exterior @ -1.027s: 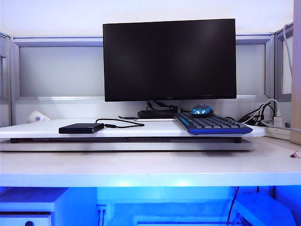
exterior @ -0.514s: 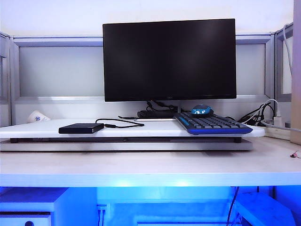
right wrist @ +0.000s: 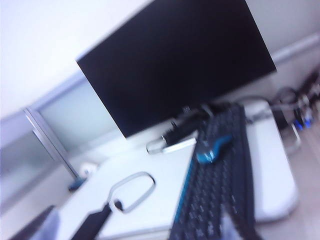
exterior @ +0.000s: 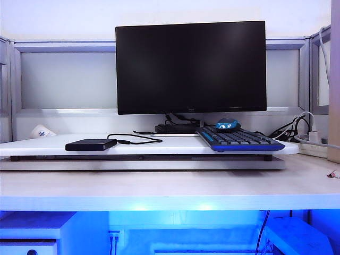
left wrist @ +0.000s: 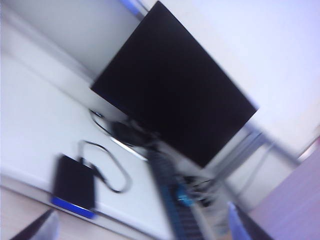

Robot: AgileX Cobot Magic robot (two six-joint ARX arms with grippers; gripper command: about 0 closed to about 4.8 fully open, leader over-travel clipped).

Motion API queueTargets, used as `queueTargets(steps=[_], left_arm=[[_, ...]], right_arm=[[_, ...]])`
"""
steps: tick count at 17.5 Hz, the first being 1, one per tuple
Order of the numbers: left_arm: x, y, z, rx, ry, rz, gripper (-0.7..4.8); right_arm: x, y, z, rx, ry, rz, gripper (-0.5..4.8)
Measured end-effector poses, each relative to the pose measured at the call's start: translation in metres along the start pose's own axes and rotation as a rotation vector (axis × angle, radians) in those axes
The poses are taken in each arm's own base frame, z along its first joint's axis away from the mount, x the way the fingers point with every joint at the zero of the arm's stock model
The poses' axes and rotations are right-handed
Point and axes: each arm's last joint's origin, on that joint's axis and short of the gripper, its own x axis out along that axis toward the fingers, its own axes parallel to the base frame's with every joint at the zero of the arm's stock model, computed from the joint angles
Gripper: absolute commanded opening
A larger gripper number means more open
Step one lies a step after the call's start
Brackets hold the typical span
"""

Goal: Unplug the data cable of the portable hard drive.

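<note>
While both wrist views smear with blur, which I take to mean the arms are on the move, the exterior view shows neither arm. The left end effector [left wrist: 140,225] has its fingertips spread wide with nothing between them. The right end effector [right wrist: 132,225] is spread much the same and is equally empty. Both hang well short of the pale wooden worktop [exterior: 159,186].

On the raised white platform [exterior: 159,150] beyond it, the small flat black portable hard drive [exterior: 91,144] lies at about eight o'clock from the middle of the exterior view. It has not moved over the last second. The thin black data cable [exterior: 141,139] is plugged into the drive's three o'clock end, then loops away toward three o'clock.

The black-and-blue keyboard [exterior: 241,141] sits at four o'clock, with a blue mouse [exterior: 227,125] on top of it. The dark flat monitor [exterior: 191,66] stands at the back.

Nothing on the platform has shifted, so the unplugging is not yet begun. The spread fingers suggest both arms are readying to approach, one likely to steady the drive and the other to pull the plug.
</note>
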Motion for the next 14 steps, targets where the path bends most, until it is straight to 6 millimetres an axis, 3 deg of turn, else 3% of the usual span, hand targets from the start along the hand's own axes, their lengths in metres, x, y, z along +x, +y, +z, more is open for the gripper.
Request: queueTargets(steps=[6,14], left_arm=[[0.0,-0.008,0.007,-0.272,-0.048,-0.086,4.79],[0.0,-0.046,0.041,-0.267,-0.118,-0.186,4.79]], right_arm=[[0.005,0.014,0.024,0.016,-0.031,0.03,4.01],[0.041,0.033,0.06,0.023,0.036,0.088,4.0]])
